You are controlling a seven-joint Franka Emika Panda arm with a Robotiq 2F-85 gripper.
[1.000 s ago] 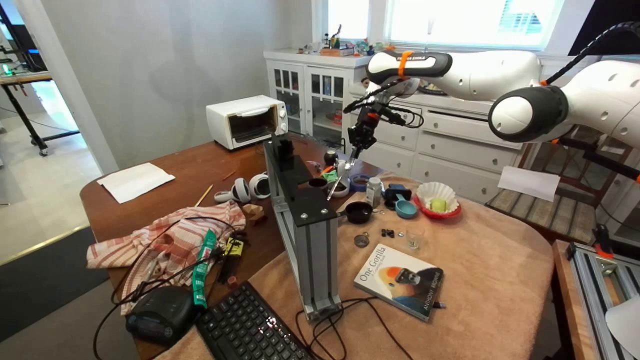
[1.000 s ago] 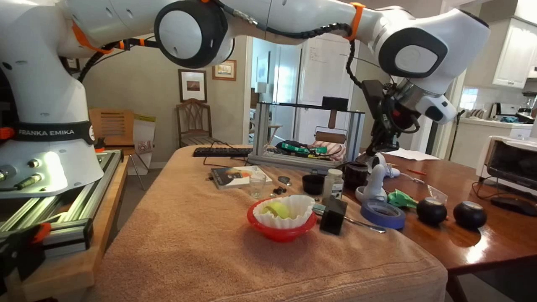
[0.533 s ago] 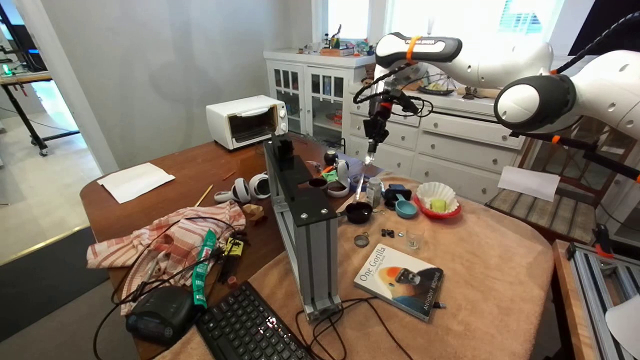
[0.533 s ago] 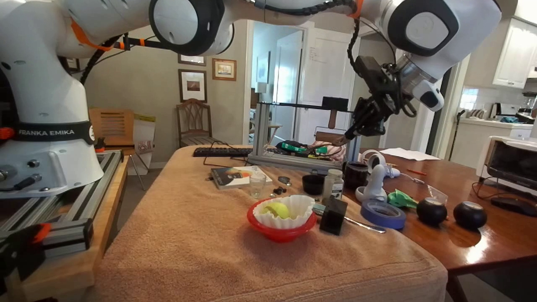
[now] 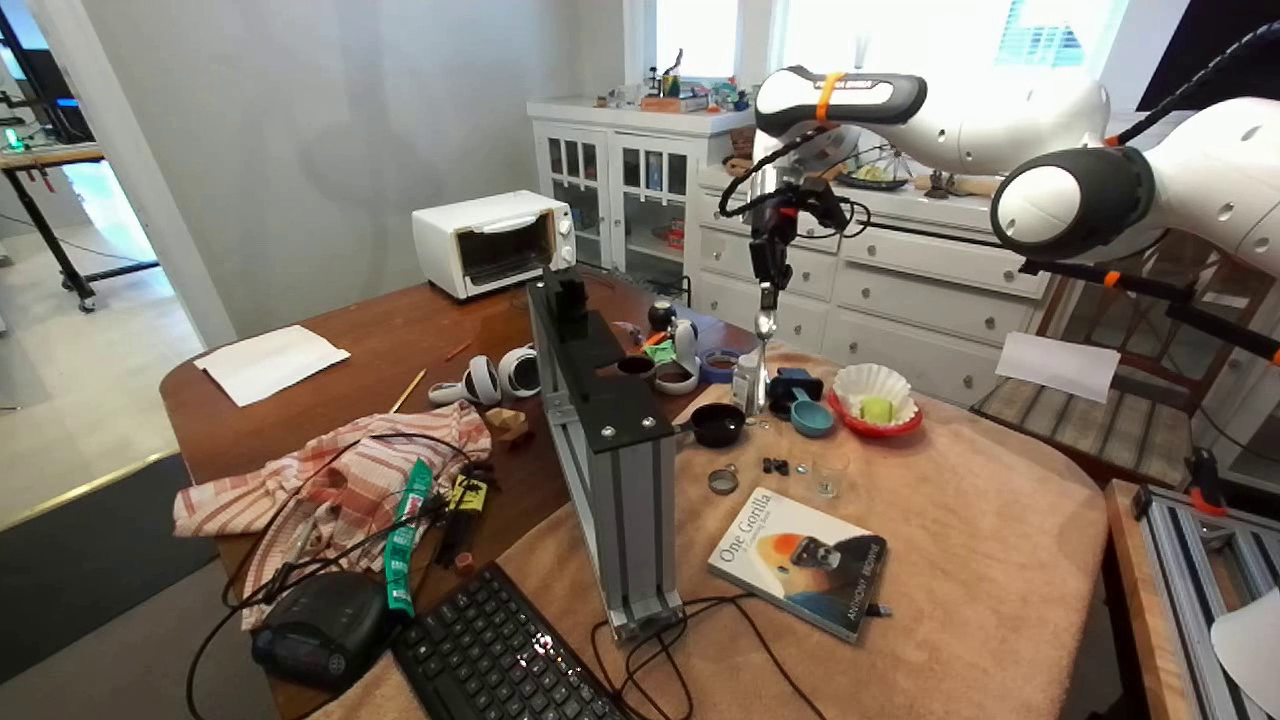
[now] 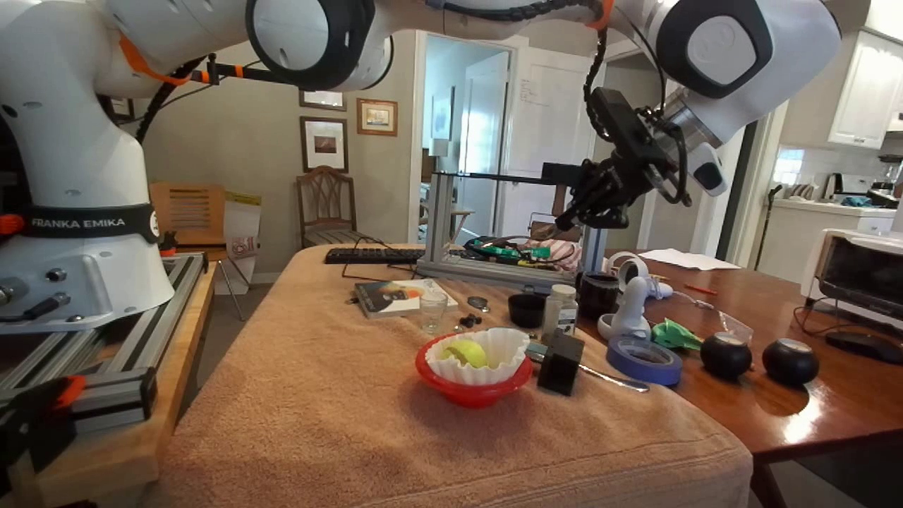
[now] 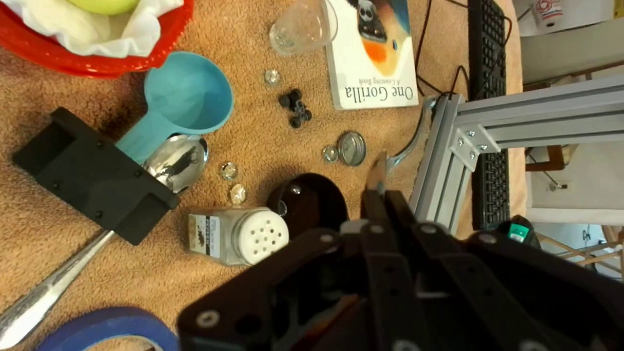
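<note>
My gripper (image 5: 768,290) is shut on a shiny metal spoon (image 5: 765,326). It holds the spoon near its bowl, and the handle points down and away above the towel. In an exterior view the gripper (image 6: 562,223) is high over the table. In the wrist view the fingertips (image 7: 383,194) close on the spoon (image 7: 377,174). Below lie a dark measuring cup (image 7: 317,200), a pepper shaker (image 7: 263,236), a teal scoop (image 7: 190,92) and a second spoon (image 7: 178,161) under a black block (image 7: 95,175). A red bowl (image 7: 170,39) holds a white paper liner and a green fruit.
A metal frame (image 5: 640,520) with a black top stands beside the gripper. A book (image 5: 800,560), a drinking glass (image 6: 432,312), blue tape (image 6: 643,360), a dark mug (image 6: 598,293), white controllers (image 6: 628,317) and round black holders (image 6: 725,355) are on the table. A toaster oven (image 5: 490,240) stands behind.
The gripper has risen and moved from beside the dark mug toward the shaker and red bowl, carrying the spoon. The spoon has swung to nearly upright in an exterior view. Table things stay put.
</note>
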